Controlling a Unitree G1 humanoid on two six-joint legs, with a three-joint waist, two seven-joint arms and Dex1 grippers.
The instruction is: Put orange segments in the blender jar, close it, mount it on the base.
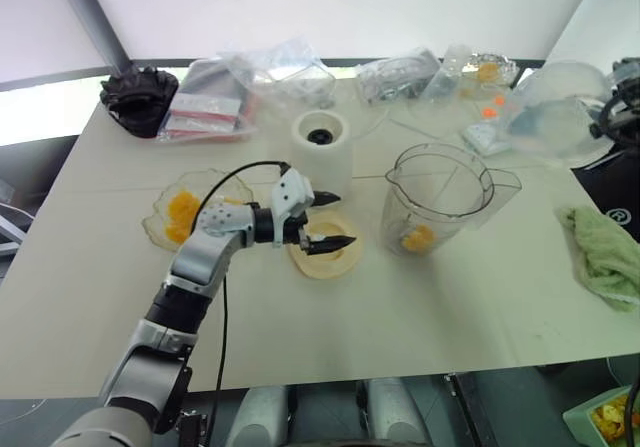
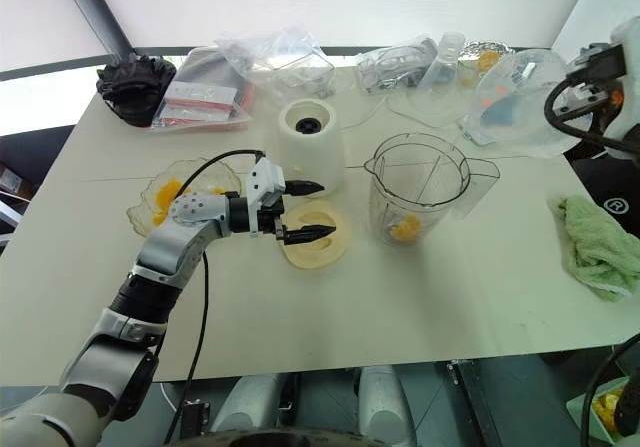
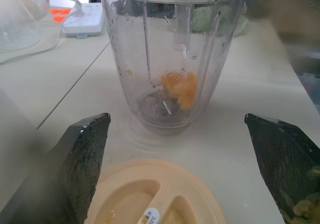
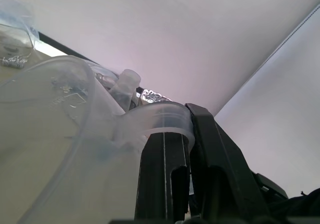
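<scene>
While the left gripper (image 1: 334, 220) hangs with its fingers spread wide just over the cream lid (image 1: 326, 250), the blender jar (image 1: 440, 196) stands upright beside that lid, orange segments (image 1: 418, 237) at its bottom; the base (image 1: 321, 145) stands just behind the lid. The right gripper (image 4: 187, 134) is clamped on a clear plastic container (image 4: 75, 149), raised off to the jar's far right.

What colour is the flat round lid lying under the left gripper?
Cream, the flat round lid shows best in the left wrist view.

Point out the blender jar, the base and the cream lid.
blender jar (image 1: 440, 195), left eye view, clear front wall.
base (image 2: 310, 142), right eye view, white side below the dark socket.
cream lid (image 3: 150, 194), left wrist view, top surface.
</scene>
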